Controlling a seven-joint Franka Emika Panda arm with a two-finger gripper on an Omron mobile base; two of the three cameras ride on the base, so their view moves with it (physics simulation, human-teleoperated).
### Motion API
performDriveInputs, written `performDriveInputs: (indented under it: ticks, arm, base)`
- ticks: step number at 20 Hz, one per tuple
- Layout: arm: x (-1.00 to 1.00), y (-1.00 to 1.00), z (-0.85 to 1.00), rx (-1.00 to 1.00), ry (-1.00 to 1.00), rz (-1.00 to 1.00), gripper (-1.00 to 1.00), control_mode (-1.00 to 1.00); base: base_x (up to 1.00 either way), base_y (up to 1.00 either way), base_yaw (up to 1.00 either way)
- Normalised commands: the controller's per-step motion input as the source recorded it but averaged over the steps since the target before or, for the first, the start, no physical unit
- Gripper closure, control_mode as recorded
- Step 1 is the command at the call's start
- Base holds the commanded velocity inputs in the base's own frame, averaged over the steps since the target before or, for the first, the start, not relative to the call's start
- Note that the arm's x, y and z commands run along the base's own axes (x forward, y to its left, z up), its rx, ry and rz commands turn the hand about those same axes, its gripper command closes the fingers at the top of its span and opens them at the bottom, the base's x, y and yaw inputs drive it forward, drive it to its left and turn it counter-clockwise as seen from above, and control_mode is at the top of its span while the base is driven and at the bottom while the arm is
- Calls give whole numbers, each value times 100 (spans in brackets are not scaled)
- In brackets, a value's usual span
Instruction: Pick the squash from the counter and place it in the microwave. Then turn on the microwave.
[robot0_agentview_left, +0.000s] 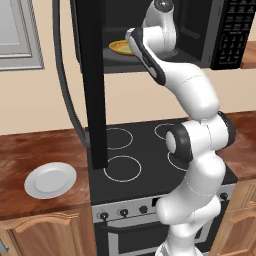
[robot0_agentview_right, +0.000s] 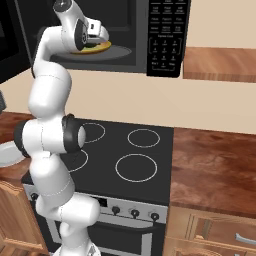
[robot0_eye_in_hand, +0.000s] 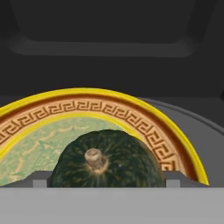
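Squash (robot0_eye_in_hand: 107, 159) sits closest to the hand camera: a round, dark green ball with a pale stub of stem on top, resting on a plate (robot0_eye_in_hand: 144, 120) with a yellow rim and a brown key-pattern band. That plate lies on the grey turntable (robot0_eye_in_hand: 205, 131) inside the dark microwave (robot0_agentview_right: 167, 37), whose door (robot0_agentview_left: 95, 85) hangs open to the left above the stove (robot0_agentview_right: 135, 155).

Both base views show the white arm reaching up into the oven, its gripper (robot0_agentview_right: 97, 37) over the plate. Two small grey tips flank the squash low in the hand view, one on each side, and the jaws stand wide apart; whether they touch the skin cannot be told.

Judging by looks, the squash is hard, stiff and fairly dense for its size, with a smooth, curved skin that could slip or roll. Its widest middle, gripped from opposite sides, seems the safest hold; the stem looks too small to trust.

A white plate (robot0_agentview_left: 50, 180) rests on the wooden surface (robot0_agentview_left: 30, 150) left of the stove.
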Motion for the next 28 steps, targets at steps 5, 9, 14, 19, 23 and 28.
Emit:
performDriveInputs:
  ticks: [5,9,14,19,23,28]
  arm:
    - [20,0,0,0,0,0,-100,-100]
    - [19,0,0,0,0,0,-100,-100]
    - [-23,0,11,0,-1,0,-100,-100]
    - [-97,-16,24,0,-8,0,-100,-100]
    - [-89,-48,0,0,-7,0,-100,-100]
    - [-100,-36,-2,0,-5,0,-100,-100]
  base:
    - [0,0,0]
    - [0,0,0]
    - [0,0,0]
    - [0,0,0]
    - [0,0,0]
    - [0,0,0]
